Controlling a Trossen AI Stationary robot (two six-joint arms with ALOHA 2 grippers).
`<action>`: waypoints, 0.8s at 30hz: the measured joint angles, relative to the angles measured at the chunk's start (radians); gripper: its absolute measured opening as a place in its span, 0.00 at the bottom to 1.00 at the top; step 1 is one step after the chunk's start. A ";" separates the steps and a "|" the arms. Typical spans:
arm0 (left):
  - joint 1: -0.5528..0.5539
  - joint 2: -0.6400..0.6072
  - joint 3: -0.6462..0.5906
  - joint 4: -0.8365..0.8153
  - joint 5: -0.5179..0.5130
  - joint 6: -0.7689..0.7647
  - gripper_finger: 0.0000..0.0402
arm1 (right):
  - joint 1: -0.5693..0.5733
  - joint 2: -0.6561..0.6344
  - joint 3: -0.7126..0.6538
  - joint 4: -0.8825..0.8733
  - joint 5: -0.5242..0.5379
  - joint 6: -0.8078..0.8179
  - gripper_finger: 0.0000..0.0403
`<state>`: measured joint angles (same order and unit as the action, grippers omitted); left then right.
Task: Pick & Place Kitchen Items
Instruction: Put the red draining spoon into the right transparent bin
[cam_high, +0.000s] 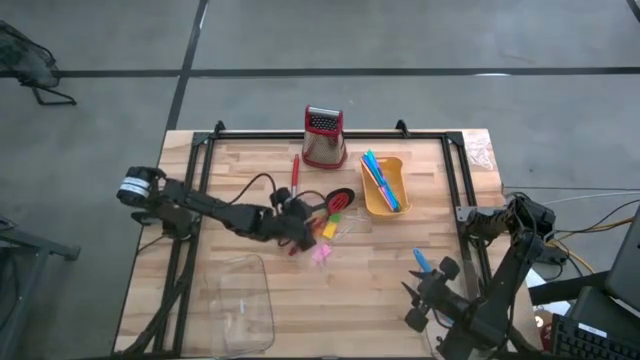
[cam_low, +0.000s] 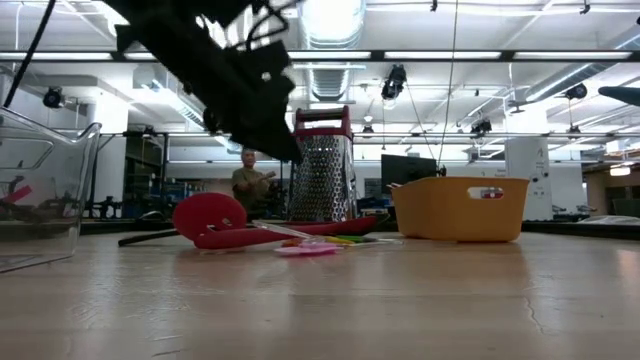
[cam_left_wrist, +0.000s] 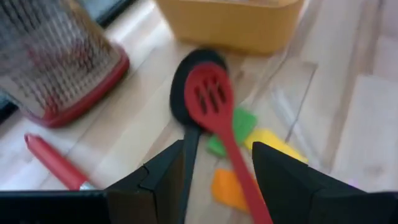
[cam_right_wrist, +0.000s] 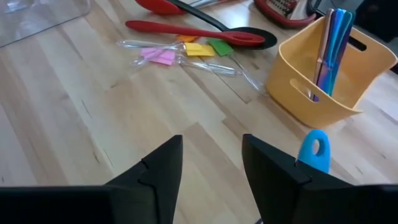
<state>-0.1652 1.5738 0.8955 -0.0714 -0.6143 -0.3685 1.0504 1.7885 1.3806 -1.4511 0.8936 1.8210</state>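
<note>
I am holding my left pincer (cam_left_wrist: 217, 180) about half open above the pile of kitchen items in the middle of the table (cam_high: 380, 290), with nothing gripped between its fingers (cam_left_wrist: 155, 180). Directly ahead of it the red slotted spatula (cam_left_wrist: 214, 106) is lying over the black ladle (cam_left_wrist: 189, 134), and the spatula's handle is running back between my two fingers, so its long axis is lining up with the way I am pointing rather than crossing my opening. That is the relation my next move is turning on, I am judging: I am needing to come straight down on the handle, closing across its thin width. Green (cam_left_wrist: 233, 127), yellow (cam_left_wrist: 273, 143) and orange (cam_left_wrist: 227, 186) pieces are sitting just beside and under the handle, and a red-handled tool (cam_left_wrist: 56, 162) is lying off to one side near the metal box grater (cam_left_wrist: 59, 62). The yellow bin (cam_high: 386, 185), already carrying thin coloured sticks (cam_right_wrist: 329, 43), is standing just beyond the pile. My right pincer (cam_right_wrist: 211, 162) is waiting empty and partly open at the table's near right corner, with a blue utensil (cam_right_wrist: 315, 149) lying just beside it; my left arm is clearly the nearer one to the spatula, while the right is the nearer one to that blue piece
</note>
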 joint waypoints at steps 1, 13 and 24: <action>0.013 0.000 -0.012 0.000 0.027 -0.006 0.48 | 0.000 0.000 0.001 0.000 0.000 0.000 0.39; 0.085 0.077 -0.043 0.081 0.321 -0.054 0.48 | -0.014 0.000 0.000 0.001 0.001 -0.023 0.33; 0.109 0.181 -0.011 0.074 0.416 -0.061 0.48 | -0.015 0.000 0.000 0.005 0.000 -0.026 0.28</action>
<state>-0.0557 1.7550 0.8841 0.0029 -0.1980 -0.4300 1.0355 1.7889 1.3808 -1.4459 0.8936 1.7947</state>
